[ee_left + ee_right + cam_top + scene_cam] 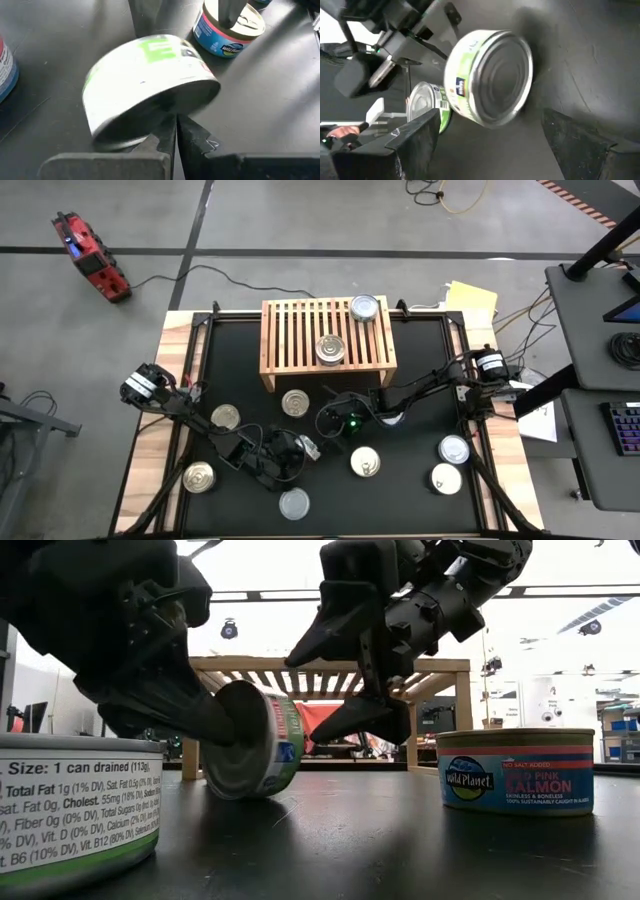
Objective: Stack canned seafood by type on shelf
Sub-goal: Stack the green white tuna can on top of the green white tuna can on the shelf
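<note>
Green-labelled can [255,740] — a short round tin with a plain silver end and a white-and-green wrapper, tipped up on its edge on the black table [420,360], just in front of the shelf [300,330]. The left gripper [176,131] has its fingers pressed together, tips against the tin's lower rim; nothing is clamped between them. The right gripper [485,135] stands wide open, its two fingers on either side of the tilted can without closing on it.

The low view alone shows the tin balanced on its rim between the two arms, and a salmon can [516,772] upright to one side. The high view alone shows the layout: two cans [364,307] on the slatted shelf top, the others scattered flat on the table before it — the tilted tin there is mostly hidden by the arms. The right wrist view shows the silver end face; the left wrist view, the label side.
</note>
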Controlling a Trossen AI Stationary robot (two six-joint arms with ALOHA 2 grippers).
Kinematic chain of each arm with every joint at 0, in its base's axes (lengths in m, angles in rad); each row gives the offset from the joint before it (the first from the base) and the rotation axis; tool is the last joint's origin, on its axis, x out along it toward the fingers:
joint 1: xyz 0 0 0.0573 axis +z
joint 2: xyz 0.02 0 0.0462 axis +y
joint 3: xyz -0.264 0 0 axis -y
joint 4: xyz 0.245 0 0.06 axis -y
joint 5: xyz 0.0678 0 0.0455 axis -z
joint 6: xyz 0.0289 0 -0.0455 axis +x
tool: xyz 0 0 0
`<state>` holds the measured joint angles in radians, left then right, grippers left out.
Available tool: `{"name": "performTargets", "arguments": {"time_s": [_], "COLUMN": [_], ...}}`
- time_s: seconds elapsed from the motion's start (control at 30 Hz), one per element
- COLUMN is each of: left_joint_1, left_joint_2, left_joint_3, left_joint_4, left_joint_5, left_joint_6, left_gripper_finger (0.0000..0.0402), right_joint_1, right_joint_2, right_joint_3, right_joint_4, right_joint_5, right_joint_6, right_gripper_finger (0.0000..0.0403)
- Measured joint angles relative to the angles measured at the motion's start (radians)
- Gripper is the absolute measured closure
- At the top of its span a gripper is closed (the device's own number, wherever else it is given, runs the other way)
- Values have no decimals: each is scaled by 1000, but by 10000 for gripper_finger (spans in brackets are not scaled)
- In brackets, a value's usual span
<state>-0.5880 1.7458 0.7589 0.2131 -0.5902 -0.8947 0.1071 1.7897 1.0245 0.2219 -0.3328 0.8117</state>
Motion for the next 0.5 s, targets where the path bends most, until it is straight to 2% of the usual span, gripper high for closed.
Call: {"name": "performTargets", "arguments": {"time_s": [0.33,0.5], "left_joint_1": [1,1], "left_joint_2": [0,0], "left_joint_3": [0,0], "left_joint_4": [5,5], "left_joint_5": [-4,-4], "left_joint_6": [25,26], "left_gripper_finger": [401,401], "right_joint_1": [34,53], "right_joint_2": [0,0], "right_joint_3": [24,48], "right_joint_4": [55,41], "right_joint_5": [77,167], "right_joint_6": [-216,-309], "right_gripper_finger": [78,74]}}
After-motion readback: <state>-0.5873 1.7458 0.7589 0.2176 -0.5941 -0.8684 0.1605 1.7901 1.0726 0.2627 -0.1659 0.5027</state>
